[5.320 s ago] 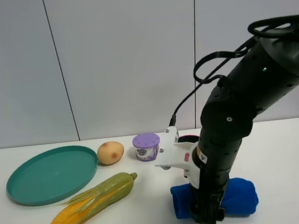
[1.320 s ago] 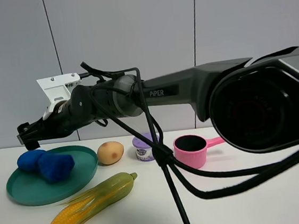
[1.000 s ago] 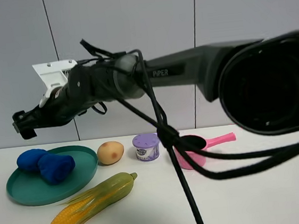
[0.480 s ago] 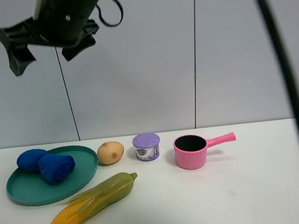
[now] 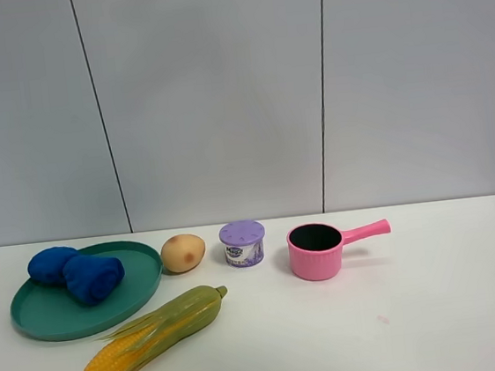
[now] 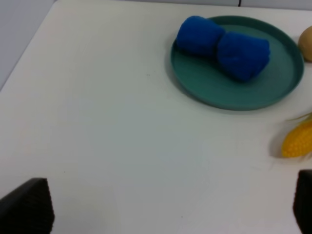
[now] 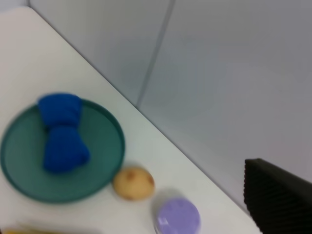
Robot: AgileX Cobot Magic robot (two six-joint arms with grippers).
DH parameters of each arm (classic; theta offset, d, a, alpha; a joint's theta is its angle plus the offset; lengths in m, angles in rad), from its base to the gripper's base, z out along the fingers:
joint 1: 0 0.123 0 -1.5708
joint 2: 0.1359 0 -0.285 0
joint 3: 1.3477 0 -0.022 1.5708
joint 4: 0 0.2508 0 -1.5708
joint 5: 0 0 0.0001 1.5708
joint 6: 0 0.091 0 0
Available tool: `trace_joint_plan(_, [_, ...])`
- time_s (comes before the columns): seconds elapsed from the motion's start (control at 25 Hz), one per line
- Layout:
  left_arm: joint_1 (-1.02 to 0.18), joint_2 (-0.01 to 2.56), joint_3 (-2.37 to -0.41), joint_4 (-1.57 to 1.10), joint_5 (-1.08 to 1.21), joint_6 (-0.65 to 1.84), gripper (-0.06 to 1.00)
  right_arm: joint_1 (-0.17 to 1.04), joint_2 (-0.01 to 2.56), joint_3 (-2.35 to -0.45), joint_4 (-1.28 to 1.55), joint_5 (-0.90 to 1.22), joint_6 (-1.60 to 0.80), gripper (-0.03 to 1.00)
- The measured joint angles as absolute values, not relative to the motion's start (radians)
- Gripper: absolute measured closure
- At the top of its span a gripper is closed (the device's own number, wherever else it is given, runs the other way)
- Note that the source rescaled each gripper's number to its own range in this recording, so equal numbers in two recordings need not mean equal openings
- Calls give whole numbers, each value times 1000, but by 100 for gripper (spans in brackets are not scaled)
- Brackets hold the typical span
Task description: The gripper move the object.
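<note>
We see the blue cloth (image 5: pixel 89 277) lying on the green plate (image 5: pixel 49 320); our right gripper (image 7: pixel 279 195) has just lifted out of the high view, open and empty, the left gripper (image 6: pixel 163 207) gapes wide, so the move looks done

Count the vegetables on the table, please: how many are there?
2. The potato sits between the green plate and the purple cup. The corn lies in front of the plate, nearer the camera. None seems hidden behind anything.
</note>
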State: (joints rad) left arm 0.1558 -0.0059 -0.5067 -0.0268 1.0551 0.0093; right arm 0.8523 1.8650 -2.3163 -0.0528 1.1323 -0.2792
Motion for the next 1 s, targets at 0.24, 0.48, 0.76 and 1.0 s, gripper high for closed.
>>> trace_joint_plan(0.24, [156,-6,-507,-27,1055,9,-6,787,1782,-2275,-77,1214,-279,-3])
trace_joint_plan(0.48, [156,-6,-507,-27,1055,9,-6,740,1645,-2094,-81,1217,-279,-3])
trace_joint_plan(0.76, [156,-6,-507,-27,1055,9,-6,606,1469,-1817,-96,1216,-278,-3])
trace_joint_plan(1.0, [156,-6,-507,-27,1055,9,-6,415,1312,-1577,-111,1213,-241,-3])
